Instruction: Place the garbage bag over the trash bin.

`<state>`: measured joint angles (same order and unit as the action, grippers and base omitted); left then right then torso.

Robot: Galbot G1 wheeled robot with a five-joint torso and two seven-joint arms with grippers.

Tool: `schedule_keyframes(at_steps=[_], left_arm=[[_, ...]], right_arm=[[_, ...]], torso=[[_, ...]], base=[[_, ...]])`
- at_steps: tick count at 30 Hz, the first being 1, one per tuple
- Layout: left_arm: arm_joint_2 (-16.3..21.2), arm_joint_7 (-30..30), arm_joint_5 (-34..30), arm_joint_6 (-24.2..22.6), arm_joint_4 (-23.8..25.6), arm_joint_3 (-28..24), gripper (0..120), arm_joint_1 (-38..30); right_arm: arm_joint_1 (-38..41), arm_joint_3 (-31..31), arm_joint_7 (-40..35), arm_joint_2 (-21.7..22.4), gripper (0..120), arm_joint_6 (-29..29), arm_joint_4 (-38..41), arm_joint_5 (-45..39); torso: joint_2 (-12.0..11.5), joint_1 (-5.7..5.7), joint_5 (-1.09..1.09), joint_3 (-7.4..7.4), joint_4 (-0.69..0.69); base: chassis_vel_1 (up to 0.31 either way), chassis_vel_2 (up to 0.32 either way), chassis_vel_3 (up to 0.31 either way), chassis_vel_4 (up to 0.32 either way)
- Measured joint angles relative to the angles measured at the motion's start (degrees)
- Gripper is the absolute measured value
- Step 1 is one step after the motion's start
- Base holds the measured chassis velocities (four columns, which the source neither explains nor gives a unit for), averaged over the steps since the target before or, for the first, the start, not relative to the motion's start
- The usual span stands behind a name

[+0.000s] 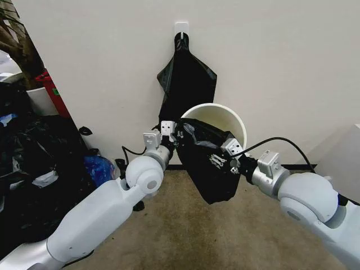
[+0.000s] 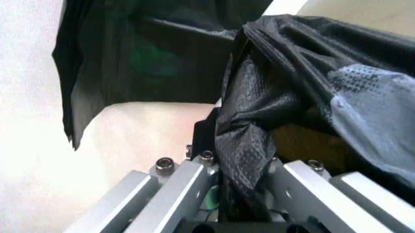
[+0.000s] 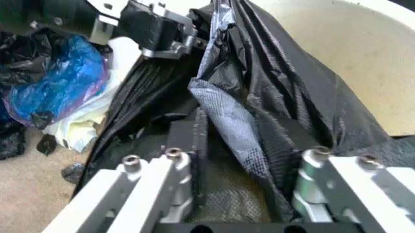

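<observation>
While both arms reach forward side by side, the garbage bag [image 1: 211, 166] hangs stretched between the two pincers, in front of the trash bin [image 1: 228, 115] by the wall. The left pincer [image 1: 171, 135] pinches the bag's left edge. The right pincer [image 1: 225, 160] is closing on its right edge, and the bag droops below it. Behind the bin, flat black bags [image 1: 185, 84] hang from a white hook [image 1: 181, 26]. No writing can be read.

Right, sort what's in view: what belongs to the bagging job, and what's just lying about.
Job:
- thin glossy black garbage bag, stretched between both grippers
- round white plastic trash bin
- left gripper
- right gripper

Lying about:
- flat black bags on the white wall hook
- crumpled blue plastic bag
- heap of black sacks
</observation>
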<state>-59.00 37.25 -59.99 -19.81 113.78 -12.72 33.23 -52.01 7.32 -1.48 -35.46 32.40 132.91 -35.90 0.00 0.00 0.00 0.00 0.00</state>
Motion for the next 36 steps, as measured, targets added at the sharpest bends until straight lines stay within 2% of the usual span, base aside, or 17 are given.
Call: schedule_keyframes(at_steps=[2,3,8,16,24,36], left_arm=[[0.2,0.0,0.0,0.0,0.3,0.1,1,0.3],[0.2,0.0,0.0,0.0,0.3,0.1,1,0.3],[0.5,0.0,-0.2,0.0,0.7,0.4,1,0.6],[1.2,-1.5,0.8,-0.4,0.7,0.3,1,1.5],[2.6,-6.4,6.1,-0.3,0.6,-0.3,1,4.1],[6.5,-15.7,14.6,1.6,2.7,2.6,1,8.9]], right_arm=[[-0.2,-0.1,-0.1,0.1,15,0.0,0.0,0.5],[-0.2,-0.1,-0.1,0.1,15,0.0,0.0,0.5],[-0.2,0.0,-0.4,0.4,0,-0.2,-0.3,0.9],[-0.3,1.8,-1.7,0.8,0,-0.9,1.8,-1.9],[0.0,5.5,-4.1,2.0,0,-1.6,3.3,-8.0],[3.6,7.0,-5.2,2.5,0,-5.0,-2.8,-11.1]], torso=[[0.0,0.00,0.00,-0.01,0.00],[0.0,0.00,0.00,-0.01,0.00],[0.0,0.00,0.00,0.00,0.00],[0.0,0.00,-0.01,0.00,0.00],[0.0,0.00,-0.01,-0.01,0.00],[0.0,0.00,-0.01,0.00,0.00]], base=[[0.000,0.000,0.000,0.000],[0.000,0.000,0.000,0.000],[0.000,0.000,0.000,0.000],[0.000,0.000,0.000,0.000],[0.000,0.000,0.000,0.000],[0.000,0.000,0.000,0.000]])
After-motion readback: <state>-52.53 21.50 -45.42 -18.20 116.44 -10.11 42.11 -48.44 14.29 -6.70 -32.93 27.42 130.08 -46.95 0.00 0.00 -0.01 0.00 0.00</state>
